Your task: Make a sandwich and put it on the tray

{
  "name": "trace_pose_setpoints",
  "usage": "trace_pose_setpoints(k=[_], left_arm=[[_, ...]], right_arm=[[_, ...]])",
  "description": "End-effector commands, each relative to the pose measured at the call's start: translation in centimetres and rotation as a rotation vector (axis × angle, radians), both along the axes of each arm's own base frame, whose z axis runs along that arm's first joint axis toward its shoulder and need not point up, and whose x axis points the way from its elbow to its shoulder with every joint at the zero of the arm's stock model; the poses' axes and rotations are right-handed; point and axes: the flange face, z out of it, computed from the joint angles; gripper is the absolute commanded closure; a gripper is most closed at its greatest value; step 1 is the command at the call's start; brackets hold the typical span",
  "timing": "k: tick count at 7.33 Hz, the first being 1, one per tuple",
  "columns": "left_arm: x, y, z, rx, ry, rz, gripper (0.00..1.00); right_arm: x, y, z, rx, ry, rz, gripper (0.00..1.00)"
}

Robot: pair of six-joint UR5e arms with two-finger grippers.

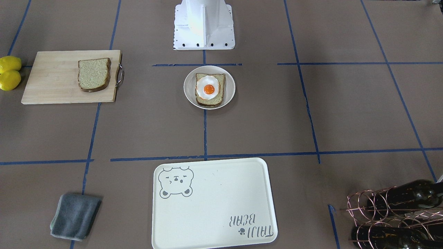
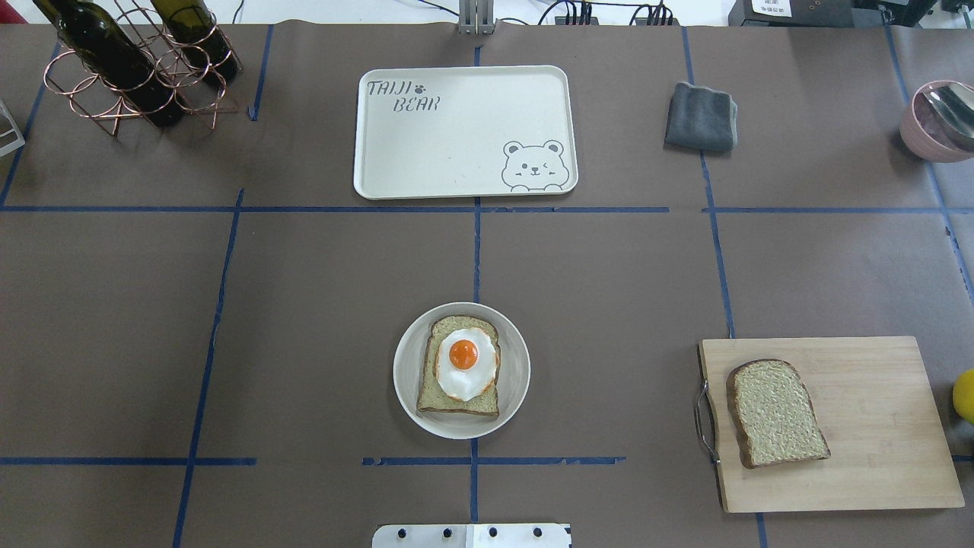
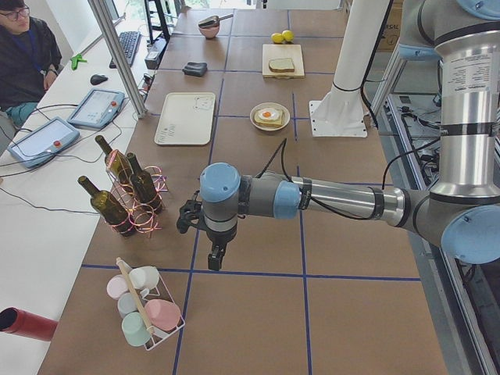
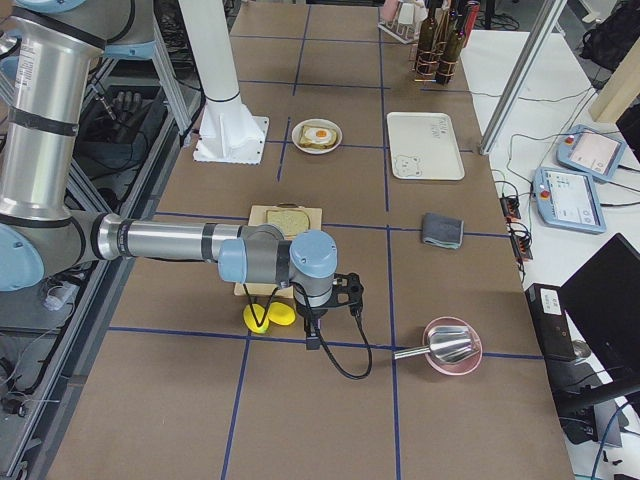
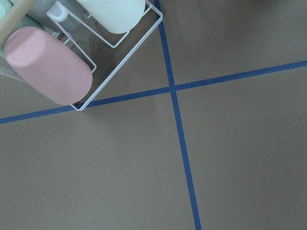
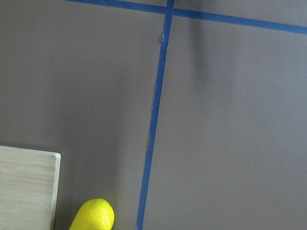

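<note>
One bread slice (image 2: pixel 458 367) lies in a round white dish (image 2: pixel 408 346) at the table's middle, with the fried egg (image 2: pixel 466 363) on top. The second bread slice (image 2: pixel 776 412) lies on the wooden cutting board (image 2: pixel 875 426) at the robot's right. The cream tray (image 2: pixel 456 137) with the bear drawing lies bare at the far side. My left gripper (image 3: pixel 212 262) shows only in the exterior left view, hanging over the table far from the food; I cannot tell if it is open or shut. My right gripper (image 4: pixel 312 342) shows only in the exterior right view, near the lemons; I cannot tell its state.
Two lemons (image 1: pixel 9 76) lie beside the cutting board. A grey cloth (image 2: pixel 701 116) lies right of the tray. A wire rack with wine bottles (image 2: pixel 129 65) stands far left. A pink bowl (image 2: pixel 940 120) sits far right. A cup rack (image 5: pixel 53 57) is near my left gripper.
</note>
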Motion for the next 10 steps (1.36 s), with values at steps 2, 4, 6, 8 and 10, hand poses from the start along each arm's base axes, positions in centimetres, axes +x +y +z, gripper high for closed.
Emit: trace_pose_setpoints(k=[2, 4, 6, 8, 10], left_arm=[[0.0, -3.9, -2.4, 0.096, 0.009, -0.001, 0.0], [0.1, -4.5, -4.5, 0.18, 0.008, -0.003, 0.0], [0.2, -5.7, -5.2, 0.203, 0.01, 0.001, 0.0], [0.3, -6.0, -5.4, 0.237, 0.007, 0.009, 0.0], [0.9, -5.8, -5.1, 0.284, 0.008, 0.015, 0.0]], right_arm=[[-0.3, -2.7, -2.6, 0.048, -0.033, 0.009, 0.0], [-0.9, -3.1, -5.0, 0.092, -0.112, -0.002, 0.0], [-1.2, -3.3, -7.8, 0.164, -0.129, -0.01, 0.0], [-4.2, -3.4, -9.9, 0.168, -0.245, -0.047, 0.0], [-10.6, -4.6, -13.7, 0.162, -0.298, -0.025, 0.0]])
